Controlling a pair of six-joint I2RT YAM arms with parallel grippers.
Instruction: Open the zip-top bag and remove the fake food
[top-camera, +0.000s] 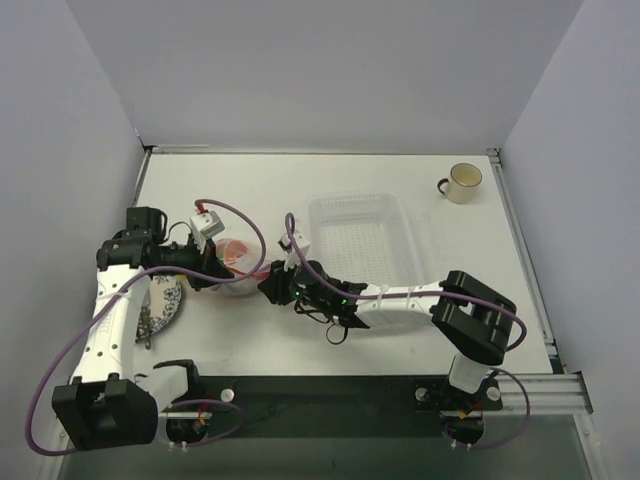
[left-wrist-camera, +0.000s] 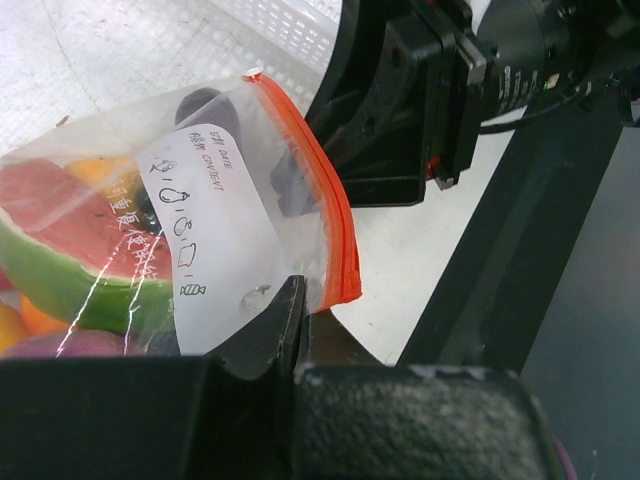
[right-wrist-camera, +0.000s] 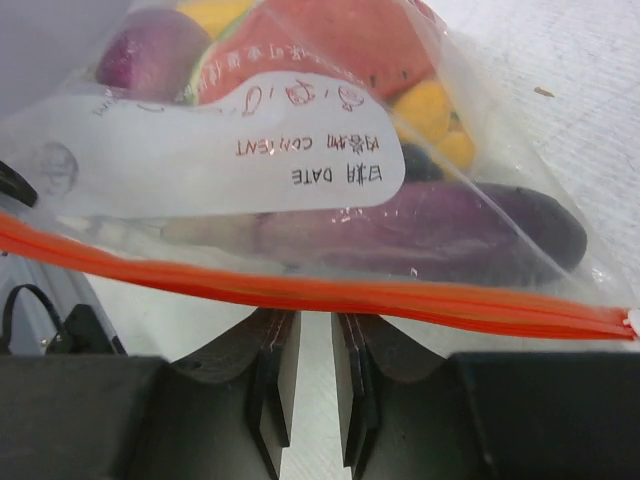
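The zip-top bag (top-camera: 238, 262) lies left of centre with its orange-red zip strip (right-wrist-camera: 320, 290) closed. Inside it are fake food pieces: a purple eggplant (right-wrist-camera: 430, 230), a watermelon slice (right-wrist-camera: 320, 40) and yellow pieces (right-wrist-camera: 430, 110). A white label (left-wrist-camera: 200, 230) covers part of the bag. My left gripper (left-wrist-camera: 298, 300) is shut on the bag's edge, right beside the end of the strip (left-wrist-camera: 335, 240). My right gripper (right-wrist-camera: 315, 325) faces the strip from the other side. Its jaws stand a narrow gap apart just under the strip, with table showing between them. It also shows in the top view (top-camera: 275, 283).
A white mesh basket (top-camera: 365, 240) stands just right of the bag, behind the right arm. A cream mug (top-camera: 462, 182) sits at the back right. A patterned plate (top-camera: 165, 305) lies under the left arm, near the table's left edge.
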